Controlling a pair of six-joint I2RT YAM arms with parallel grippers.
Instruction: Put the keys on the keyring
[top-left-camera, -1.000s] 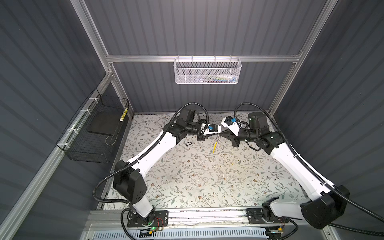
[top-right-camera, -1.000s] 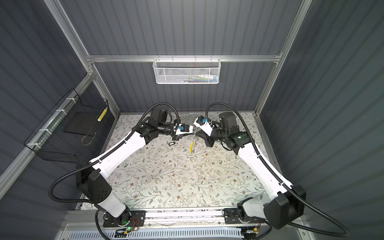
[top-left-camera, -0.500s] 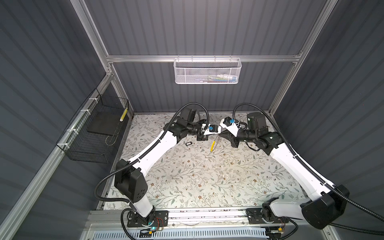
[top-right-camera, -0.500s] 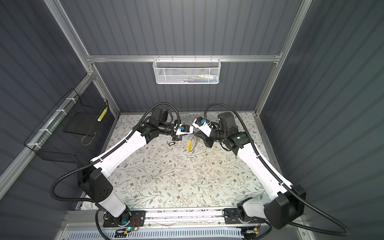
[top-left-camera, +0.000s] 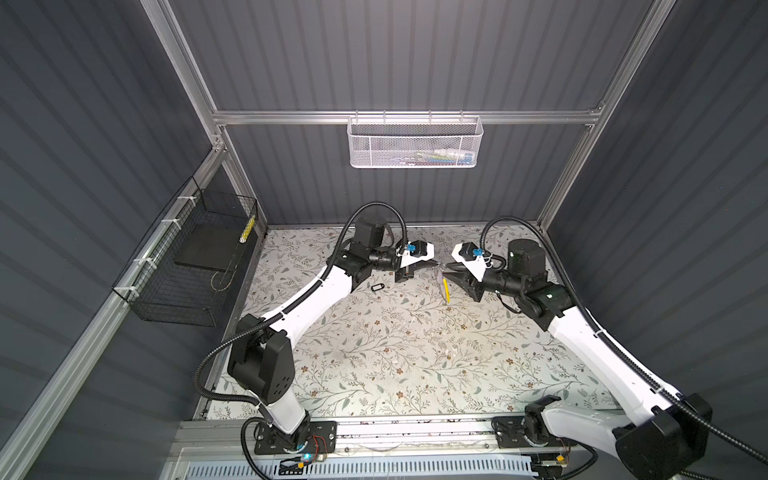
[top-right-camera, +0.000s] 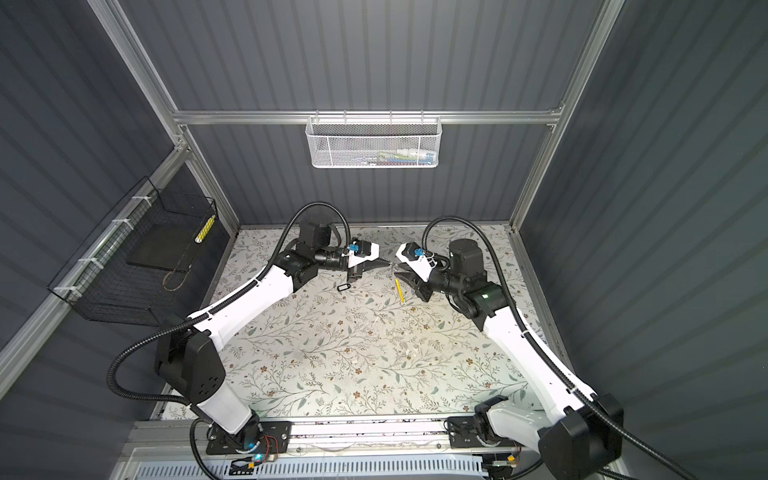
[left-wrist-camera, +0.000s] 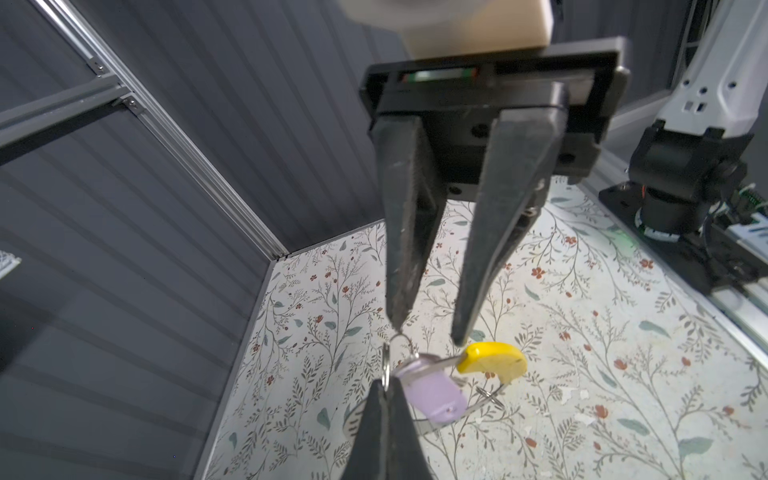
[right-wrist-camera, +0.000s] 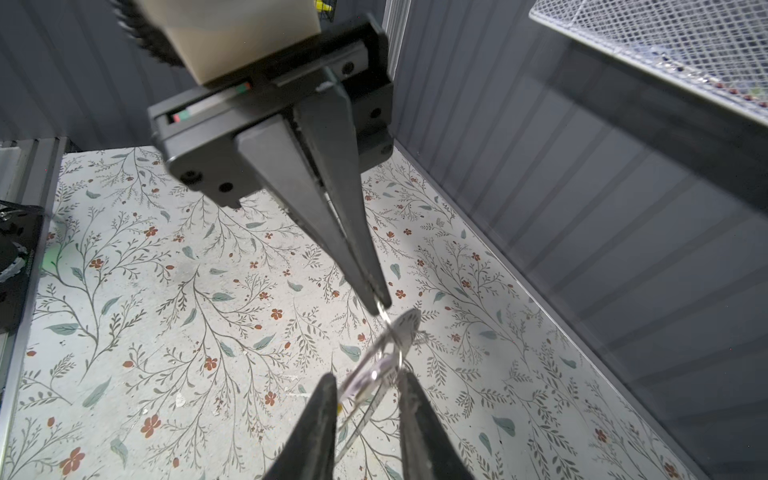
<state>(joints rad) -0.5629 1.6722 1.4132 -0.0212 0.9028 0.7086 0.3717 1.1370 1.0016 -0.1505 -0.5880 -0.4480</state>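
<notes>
At 12 o'clock of the bench (top-left-camera: 395, 353), left gripper (left-wrist-camera: 386, 384) jaws pinch 1 keyring (left-wrist-camera: 386, 363), held above the bench. On it: 1 yellow tag (left-wrist-camera: 494, 361), 1 lilac-tagged key (left-wrist-camera: 432, 395). The right gripper (left-wrist-camera: 428, 334) jaws are spread. 1 black-rimmed tag (top-left-camera: 376, 287) lies at 9 o'clock.

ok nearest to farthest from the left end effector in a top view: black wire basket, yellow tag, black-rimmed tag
1. yellow tag, just right of the left end effector
2. black-rimmed tag, lying further left
3. black wire basket, on the left wall

One keyring (left-wrist-camera: 478, 405), one yellow tag (left-wrist-camera: 492, 361), one lilac-tagged key (left-wrist-camera: 432, 395), one black-rimmed tag (top-left-camera: 376, 287), two wire baskets (top-left-camera: 413, 145) (top-left-camera: 183, 291).
</notes>
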